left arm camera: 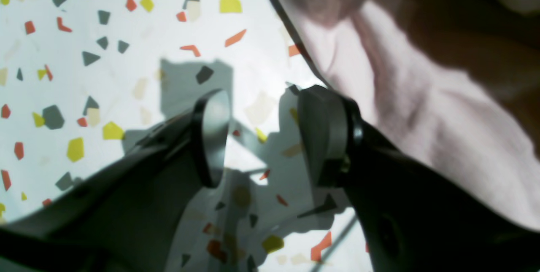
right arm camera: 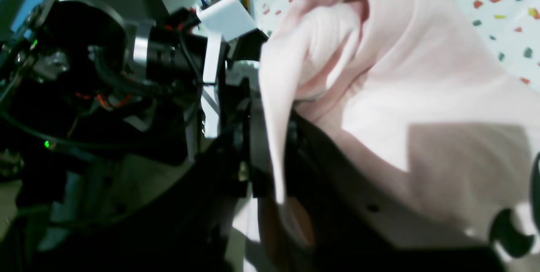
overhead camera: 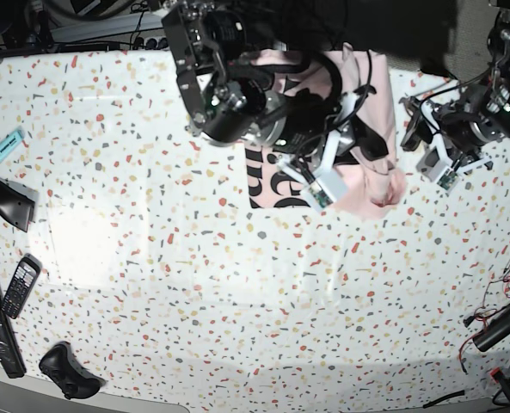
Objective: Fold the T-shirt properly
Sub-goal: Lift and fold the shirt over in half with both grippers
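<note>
One T-shirt (overhead camera: 371, 155), two pincers: left (left arm camera: 261, 137), right (right arm camera: 274, 171); one phone (overhead camera: 20, 286), one teal marker (overhead camera: 7, 146).

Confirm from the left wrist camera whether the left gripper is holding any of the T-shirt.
No: the left gripper stands open over bare table, with the T-shirt off to its side.

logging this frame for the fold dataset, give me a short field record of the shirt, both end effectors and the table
garment: pale pink cotton T-shirt with black lettering, bunched and partly lifted at the far edge of the table
left end effector: open, empty, over bare tabletop beside the shirt's edge
right end effector: a fold of the shirt hangs between its fingers; grip unclear
surface: white speckled terrazzo-pattern table
fold state: partly folded
</note>
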`<state>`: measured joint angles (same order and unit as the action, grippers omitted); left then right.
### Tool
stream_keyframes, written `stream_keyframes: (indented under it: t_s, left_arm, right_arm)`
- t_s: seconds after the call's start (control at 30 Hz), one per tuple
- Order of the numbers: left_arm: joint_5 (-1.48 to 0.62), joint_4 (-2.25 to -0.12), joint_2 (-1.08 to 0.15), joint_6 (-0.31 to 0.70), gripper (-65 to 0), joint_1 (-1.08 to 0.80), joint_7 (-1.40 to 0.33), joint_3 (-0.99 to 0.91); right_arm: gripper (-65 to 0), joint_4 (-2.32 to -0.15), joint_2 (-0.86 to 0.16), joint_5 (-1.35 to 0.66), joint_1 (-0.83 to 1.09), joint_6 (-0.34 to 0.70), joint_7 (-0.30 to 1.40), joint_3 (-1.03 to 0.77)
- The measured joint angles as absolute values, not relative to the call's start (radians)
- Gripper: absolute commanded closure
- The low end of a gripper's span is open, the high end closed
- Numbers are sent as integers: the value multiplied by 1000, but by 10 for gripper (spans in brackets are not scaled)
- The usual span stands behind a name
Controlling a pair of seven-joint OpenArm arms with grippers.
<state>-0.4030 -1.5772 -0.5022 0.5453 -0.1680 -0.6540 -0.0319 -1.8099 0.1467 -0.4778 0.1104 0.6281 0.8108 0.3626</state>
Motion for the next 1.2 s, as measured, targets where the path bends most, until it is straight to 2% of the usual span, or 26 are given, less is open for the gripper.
stream_keyframes:
  t_s: [0.07,0.13,0.27,0.37,0.43,0.5,0.57,0.67,0.8,0.87,1.03,1.1,1.2]
  left_arm:
    - [-403,-1577,-502,545,-292,-168,-654,-32]
    - [-403,-1577,-502,545,-292,-168,-654,-32]
    - [-403,-1577,-502,545,-292,-168,-658,-32]
    - [-403,-1577,-502,546,-292,-168,-658,-32]
    - [-364,-1577,-501,545,-292,-168,-659,-40]
    - [-334,-1577,-496,485,-292,-168,-657,-81]
    - [-328,-1577,-499,471,-292,-168,-654,-157]
    - [-448,-1589,-502,469,-292,-168,-661,-277]
    - [-702,-1657,-502,575,-291,-189,-700,-361]
    - [-746,-1708,-498,608,-273,-215,-710,-363]
    - [-815,-1842,-424,661,-244,-271,-713,-363]
    - [-842,-1888,-382,666,-202,-286,-706,-355]
    - [-853,-1936,-334,667,-6,-305,-723,-290]
  right_arm:
    - [-186,-1782,144,-512,110,628,764,382]
    - [-216,-1755,144,-539,110,628,715,408]
    - [-216,-1743,144,-558,109,660,673,448]
    - [-216,-1743,145,-667,84,669,678,459]
    - [-216,-1743,144,-681,58,670,714,458]
    - [-216,-1743,145,-683,28,670,769,451]
    - [-216,-1743,144,-683,-4,670,837,430]
    - [-216,-1744,145,-628,-61,671,946,368]
    - [-214,-1744,147,-463,-104,659,986,241]
    - [-205,-1744,144,-424,-112,621,983,178]
    - [-127,-1744,88,-386,-117,613,974,79]
    - [-91,-1744,61,-375,-112,611,974,55]
    - [-35,-1744,45,-365,-113,611,974,39]
